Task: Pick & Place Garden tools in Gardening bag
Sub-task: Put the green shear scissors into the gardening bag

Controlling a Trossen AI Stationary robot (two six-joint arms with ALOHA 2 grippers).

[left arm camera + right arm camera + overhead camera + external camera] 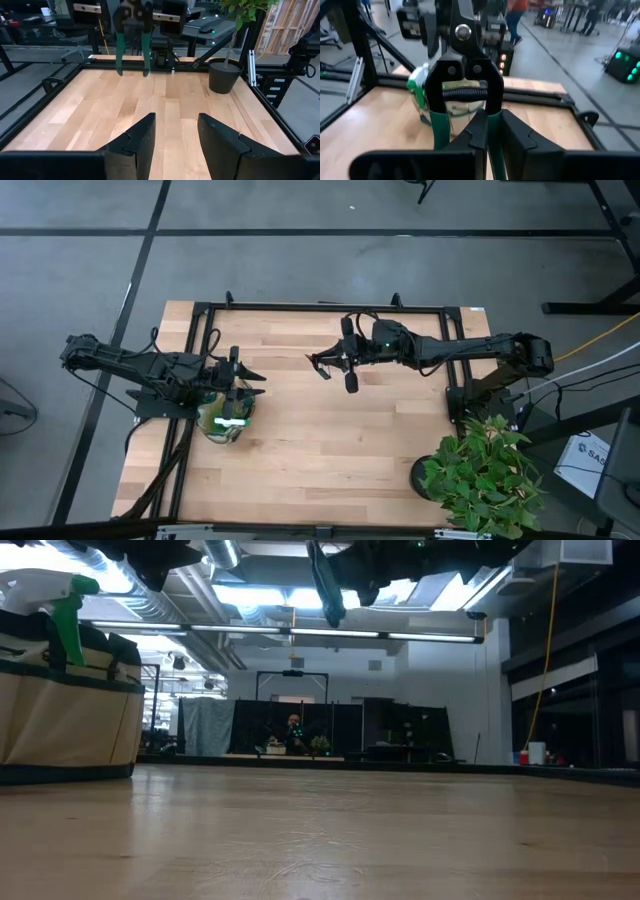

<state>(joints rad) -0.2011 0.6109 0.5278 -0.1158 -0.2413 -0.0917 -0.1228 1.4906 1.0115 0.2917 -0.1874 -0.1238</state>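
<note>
The cream gardening bag [222, 420] with dark green trim stands at the table's left; it also shows in the low view [60, 715]. The green spray bottle [62, 600] sticks up out of it. My left gripper [248, 380] hovers just beyond the bag's far side. In its wrist view it is open and empty [176, 135]. My right gripper [340, 362] is over the table's far middle, shut on the black pruning shears with green handles [462, 85]. The shears are high above the table [325, 580]. The trowel and the rake do not show. My right gripper pinches one green handle of the shears [494, 131] between its two fingers; the other handle [437, 131] runs outside them. The fingers lie across the handle, and the pivot and blades [462, 31] stick up above the fingertips. The shears are lifted clear of the table.
A leafy plant in a black pot [480, 475] stands at the table's near right corner; it also shows in the left wrist view [225, 75]. A black frame [320, 307] runs along the table's far and side edges. Bare wood [330, 440] lies between the bag and the plant.
</note>
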